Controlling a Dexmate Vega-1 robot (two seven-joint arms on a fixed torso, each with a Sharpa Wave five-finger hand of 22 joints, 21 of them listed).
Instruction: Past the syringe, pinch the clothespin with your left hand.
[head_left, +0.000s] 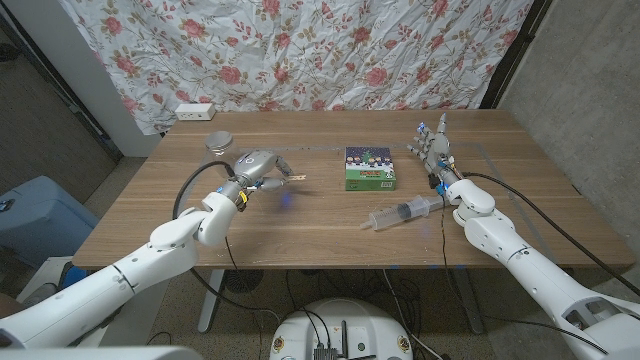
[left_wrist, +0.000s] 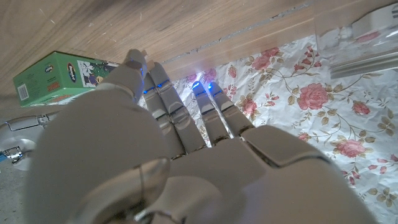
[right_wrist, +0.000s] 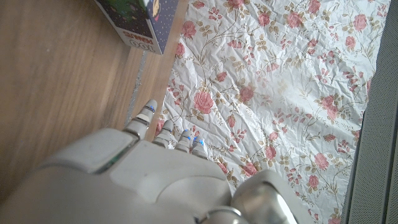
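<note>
A small wooden clothespin (head_left: 294, 175) sticks out from the fingertips of my left hand (head_left: 257, 168), which pinches it just above the table left of the middle. In the left wrist view the back of my left hand (left_wrist: 186, 149) hides the clothespin. The clear syringe (head_left: 404, 211) lies on the table to the right, near the front edge and apart from both hands. My right hand (head_left: 432, 150) points forward, about level, at the right side with its fingers apart, holding nothing, and the right wrist view shows its back (right_wrist: 155, 180).
A green card box (head_left: 369, 168) lies between the hands (left_wrist: 59, 74) (right_wrist: 140, 22). A clear jar sits behind my left hand (left_wrist: 354, 34). A white power strip (head_left: 193, 110) lies at the table's far left edge. A floral cloth (head_left: 330, 50) hangs behind.
</note>
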